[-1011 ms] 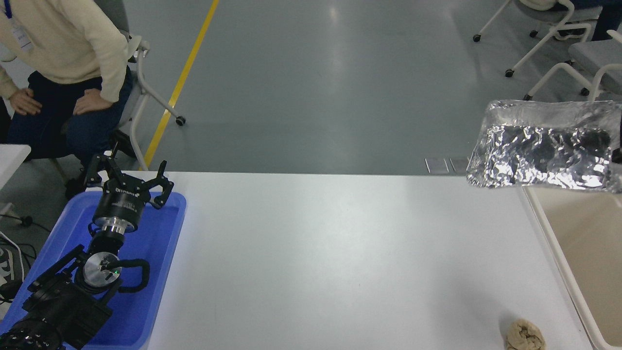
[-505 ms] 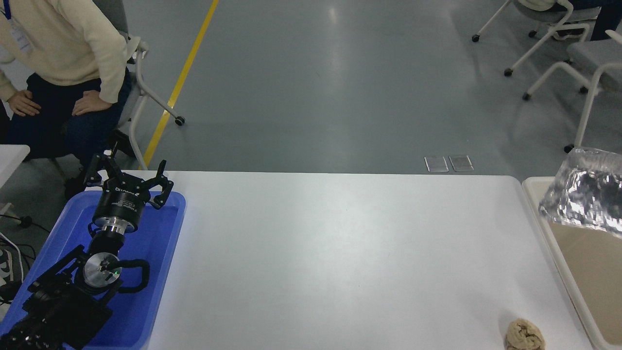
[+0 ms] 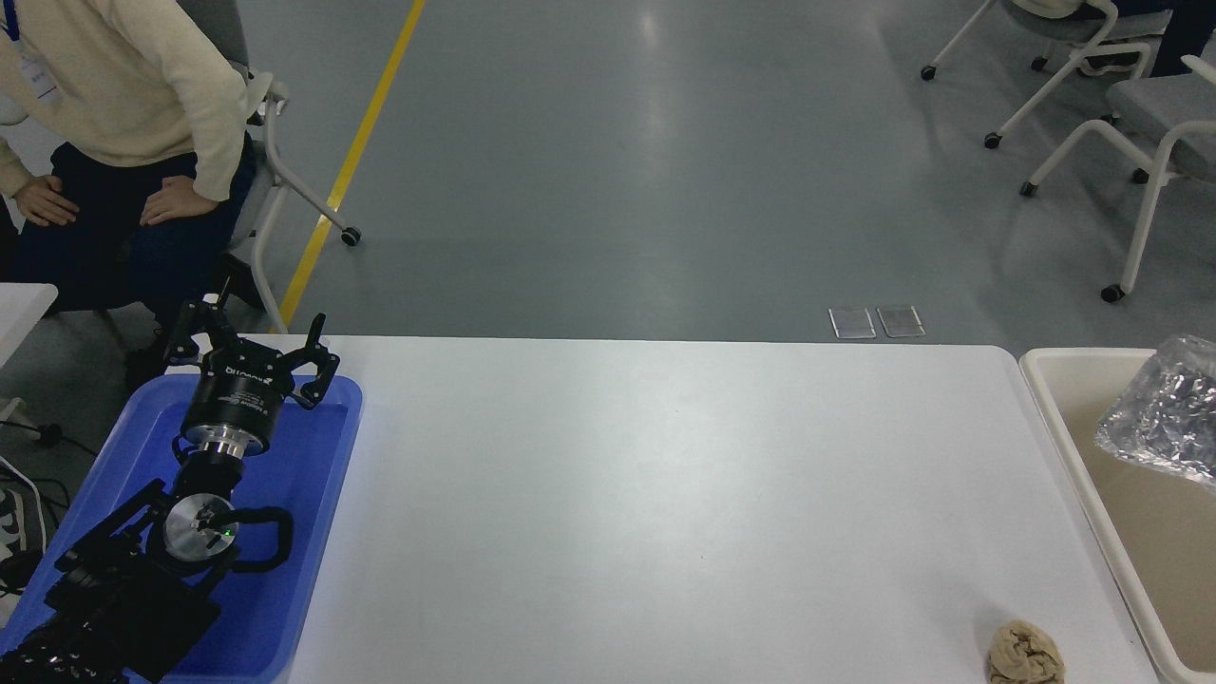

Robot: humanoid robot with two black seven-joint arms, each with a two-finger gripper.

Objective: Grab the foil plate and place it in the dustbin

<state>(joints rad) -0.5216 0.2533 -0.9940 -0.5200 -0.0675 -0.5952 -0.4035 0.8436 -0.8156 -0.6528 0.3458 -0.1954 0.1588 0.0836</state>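
White table point(image 3: 665, 513) ahead; my left gripper point(image 3: 249, 353) idles spread-fingered over the blue tray point(image 3: 323, 494). Well right of those fingers, the crinkled silver foil plate point(image 3: 1161, 418) tilts above the dustbin point(image 3: 1054, 380), long axis unclear.

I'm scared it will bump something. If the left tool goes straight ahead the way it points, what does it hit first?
Probably the far rim of the blue tray if the left tool runs low. If higher, it passes over it, off the table toward the chair. Depth is unclear.

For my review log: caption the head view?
Foil plate over the dustbin at right edge; left claw parked above blue tray.
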